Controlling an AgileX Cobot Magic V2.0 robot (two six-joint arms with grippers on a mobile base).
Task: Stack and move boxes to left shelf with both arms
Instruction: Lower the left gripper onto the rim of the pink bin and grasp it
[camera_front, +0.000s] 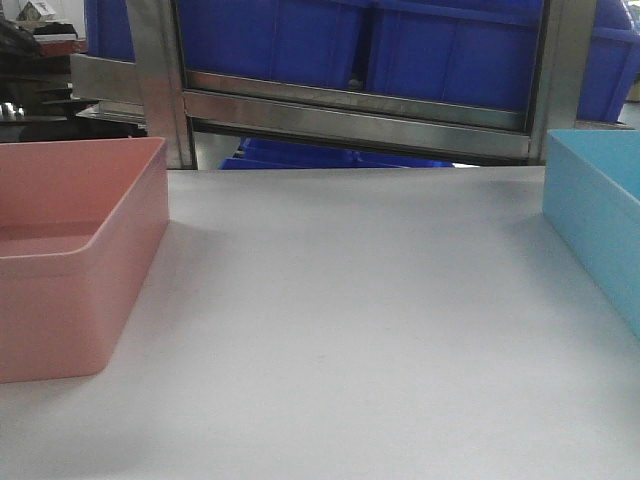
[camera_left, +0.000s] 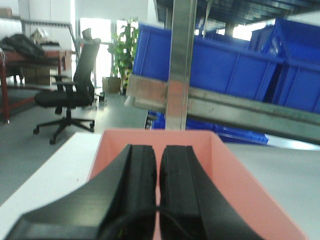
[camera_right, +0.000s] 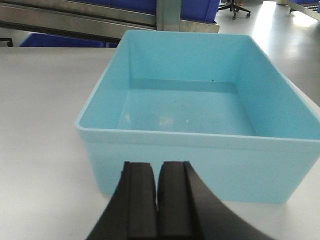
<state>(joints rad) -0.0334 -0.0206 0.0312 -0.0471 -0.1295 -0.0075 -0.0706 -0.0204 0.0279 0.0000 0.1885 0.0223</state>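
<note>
The salmon-pink box (camera_front: 70, 250) stands on the white table at the left; the light-blue box (camera_front: 600, 210) stands at the right edge of the front view. My left gripper (camera_left: 158, 152) hovers shut over the pink box (camera_left: 227, 172), nothing between its fingers. From the right wrist the light-blue box (camera_right: 195, 105) lies just ahead, empty, and my right gripper (camera_right: 157, 167) is shut in front of its near wall, apart from it. The left shelf shows dark and cluttered behind the table. Neither gripper appears in the front view.
Large dark-blue crates (camera_front: 350, 45) sit on the steel rack behind the table, with a steel upright (camera_front: 160, 80) at the left. White tabletop (camera_front: 350, 320) stretches between the two boxes. An office chair (camera_left: 67, 95) stands on the floor beyond the table's left side.
</note>
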